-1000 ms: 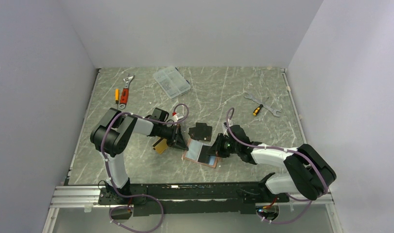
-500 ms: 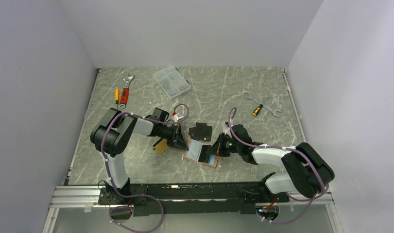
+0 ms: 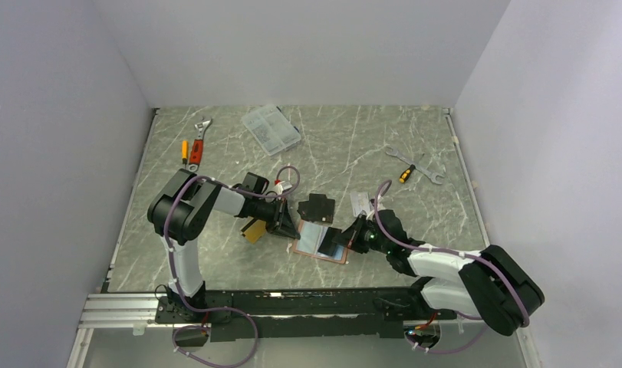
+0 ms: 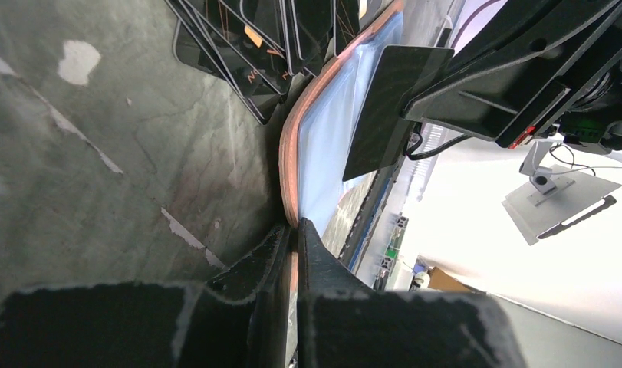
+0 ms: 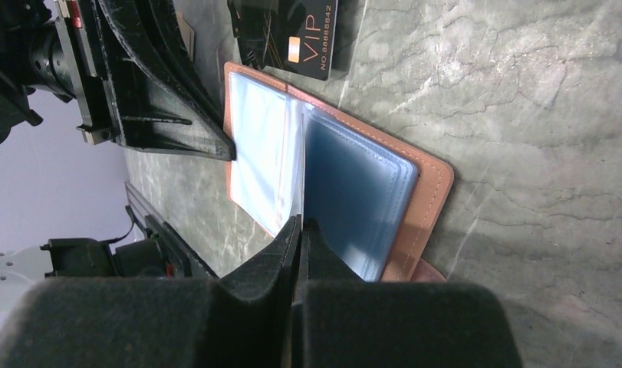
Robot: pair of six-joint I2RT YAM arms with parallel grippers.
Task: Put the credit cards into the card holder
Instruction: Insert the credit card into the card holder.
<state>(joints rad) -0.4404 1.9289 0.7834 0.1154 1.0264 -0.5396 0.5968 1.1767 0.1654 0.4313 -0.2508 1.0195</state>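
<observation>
The pink card holder (image 3: 307, 244) lies open on the table, its pale-blue sleeves up. My left gripper (image 3: 291, 228) is shut on its left edge, as the left wrist view (image 4: 295, 230) shows against the holder's pink rim (image 4: 287, 161). My right gripper (image 3: 340, 239) is shut on a thin card held on edge over the holder's fold (image 5: 301, 222). The card (image 4: 392, 100) looks dark in the left wrist view. The holder's right half (image 5: 353, 199) lies under it. An orange-gold card (image 3: 252, 230) lies left of the left gripper. A silver-grey card (image 3: 360, 202) lies behind the right wrist.
A black flat pile of cards (image 3: 317, 207) lies just behind the holder, with a black VIP card (image 5: 307, 34) on top. A clear compartment box (image 3: 271, 129) and a red-handled wrench (image 3: 198, 146) are at the back left. A spanner (image 3: 426, 172) and small screwdriver (image 3: 406, 173) are at the back right.
My right wrist and forearm have swung right and nearer, which uncovers the silver-grey card. The right gripper stays over the holder with its card. The left gripper keeps hold.
</observation>
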